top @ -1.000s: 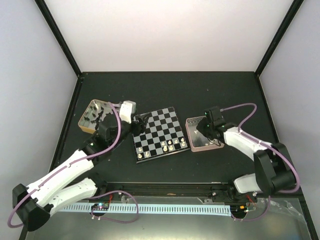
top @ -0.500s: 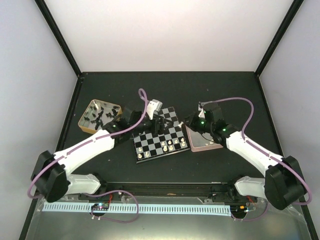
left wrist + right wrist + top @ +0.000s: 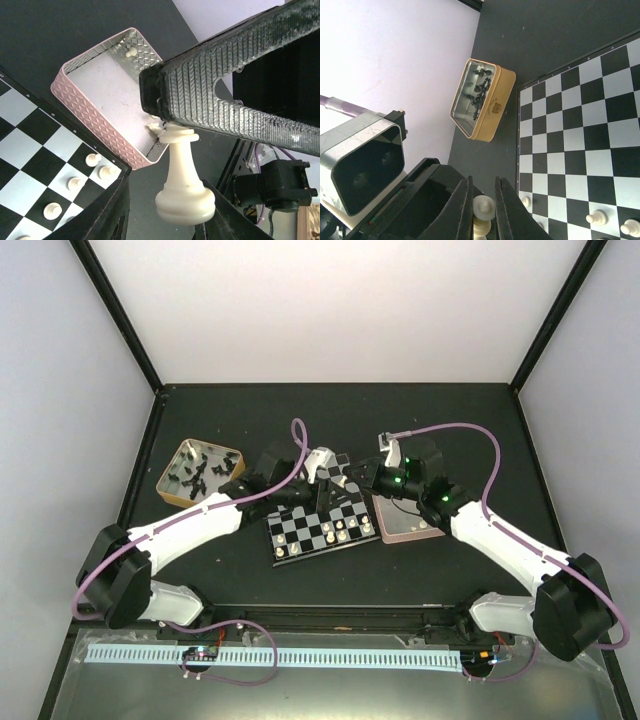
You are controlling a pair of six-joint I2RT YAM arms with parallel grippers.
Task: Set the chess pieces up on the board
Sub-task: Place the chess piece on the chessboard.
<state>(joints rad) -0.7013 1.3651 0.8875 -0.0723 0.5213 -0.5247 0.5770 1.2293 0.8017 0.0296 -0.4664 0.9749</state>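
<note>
Above the far right squares of the board [image 3: 300, 520], the left claw [image 3: 165, 200] and right claw [image 3: 481, 192] meet tip to tip around one white piece [image 3: 184, 185], filling that airspace. More white pieces [image 3: 340, 531] stand along the near rows. The pink tray [image 3: 95, 120] crowds the right rim; the gold tin [image 3: 499, 105] sits off to the left. Middle squares and the far tabletop [image 3: 330, 415] lie open.

Board [image 3: 300, 530] between tin [image 3: 185, 502] and, perhaps touching, tray [image 3: 405, 527]

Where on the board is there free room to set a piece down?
The board's middle and far rows are bare, beyond the white chess pieces. Crowded: the near rows holding those pieces, and above the far edge, where the left arm and right arm meet.
</note>
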